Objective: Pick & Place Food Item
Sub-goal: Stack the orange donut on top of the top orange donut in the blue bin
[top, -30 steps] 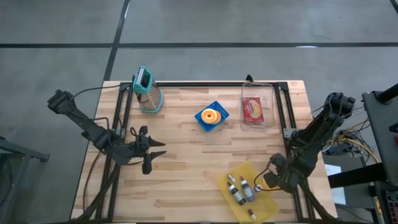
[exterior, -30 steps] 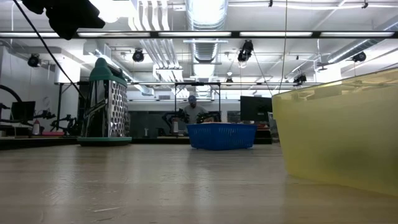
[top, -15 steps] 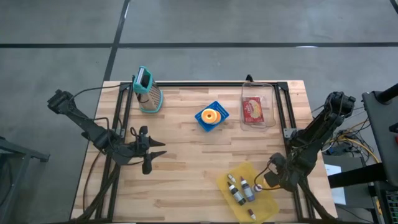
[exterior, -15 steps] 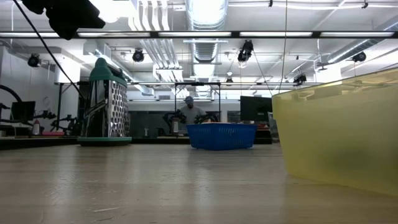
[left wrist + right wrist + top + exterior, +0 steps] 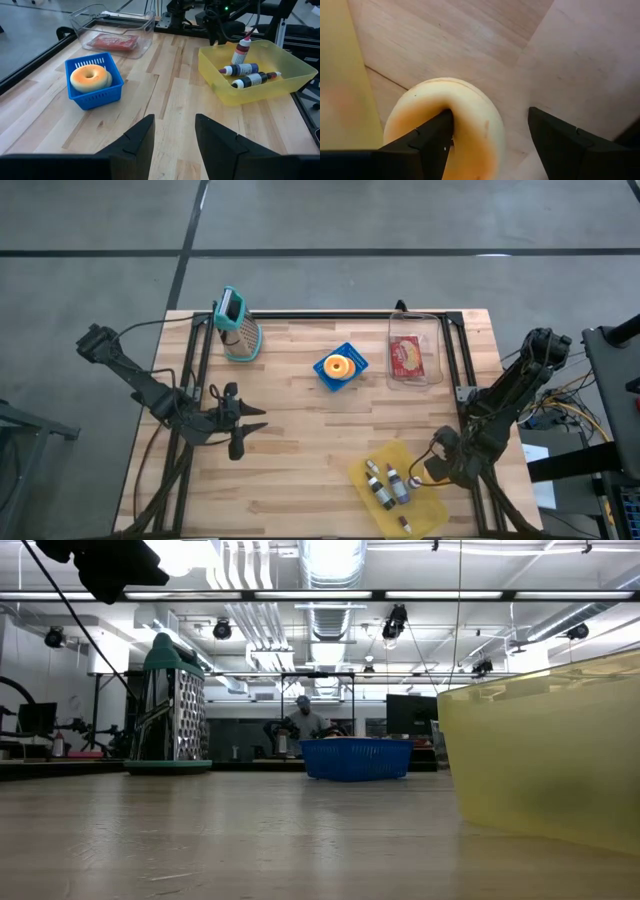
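Doughnuts are the food here, and there appear to be three of them: two sit in the blue basket [image 5: 340, 368] near the middle of the table [image 5: 300, 470], and a third doughnut [image 5: 452, 130] fills the right wrist view, lying on the bare wood just beside the yellow bin [image 5: 398, 488]; the right gripper [image 5: 428, 468] is low at that spot near the table's right edge, its fingers spread wide with one finger [image 5: 427, 145] reaching into the doughnut's hole and the other standing clear on the outer side, so the ring's wall lies between them but is not yet pinched; that straddling pose looks chosen so that closing would clamp one side of the ring rather than squash the whole pastry; the yellow bin holds several small bottles [image 5: 245, 70] and seems to be clutter rather than a target; the left gripper [image 5: 243, 425] waits over the left half of the table, its fingers apart and empty, aimed across the wood toward the basket and the bin; a clear tray [image 5: 412, 355] with a red packet lies at the far right side, and a grater [image 5: 238, 328] stands upright at the far left; whether the basket is the destination cannot be told, though it seems the likeliest place for the loose doughnut.
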Action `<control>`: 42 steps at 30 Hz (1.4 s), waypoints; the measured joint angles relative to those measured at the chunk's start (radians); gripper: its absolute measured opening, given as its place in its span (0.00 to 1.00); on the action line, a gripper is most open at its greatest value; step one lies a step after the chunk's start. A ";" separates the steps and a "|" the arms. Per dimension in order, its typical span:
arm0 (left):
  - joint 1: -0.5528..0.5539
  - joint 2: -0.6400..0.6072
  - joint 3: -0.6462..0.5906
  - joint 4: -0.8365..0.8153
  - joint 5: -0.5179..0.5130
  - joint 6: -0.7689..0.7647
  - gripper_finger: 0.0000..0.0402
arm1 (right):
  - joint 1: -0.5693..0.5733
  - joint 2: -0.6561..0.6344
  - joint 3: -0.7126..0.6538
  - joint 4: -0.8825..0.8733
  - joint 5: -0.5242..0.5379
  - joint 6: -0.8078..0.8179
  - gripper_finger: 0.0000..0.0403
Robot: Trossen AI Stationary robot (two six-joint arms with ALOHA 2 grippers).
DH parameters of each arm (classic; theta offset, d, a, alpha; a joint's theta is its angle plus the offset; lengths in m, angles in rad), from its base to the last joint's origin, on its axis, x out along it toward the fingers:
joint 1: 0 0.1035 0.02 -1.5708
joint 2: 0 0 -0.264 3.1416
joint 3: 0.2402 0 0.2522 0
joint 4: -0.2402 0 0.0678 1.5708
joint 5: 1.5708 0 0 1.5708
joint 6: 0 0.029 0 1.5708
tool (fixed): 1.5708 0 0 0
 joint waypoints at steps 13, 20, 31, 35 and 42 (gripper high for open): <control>0.000 0.000 0.000 0.000 0.000 0.000 0.37 | 0.000 0.000 0.000 0.022 0.003 0.027 0.46; 0.000 0.000 0.000 0.000 0.000 0.000 0.37 | 0.000 0.000 0.000 0.026 0.004 0.055 0.33; 0.000 0.000 0.000 0.000 0.000 0.000 0.37 | 0.000 0.000 0.000 0.040 0.003 0.056 0.07; 0.000 0.000 0.000 0.000 0.000 0.000 0.37 | 0.000 0.000 0.000 0.040 0.002 0.056 0.03; 0.000 0.000 0.000 0.000 0.000 0.000 0.37 | 0.000 -0.001 0.000 0.041 0.000 0.056 0.05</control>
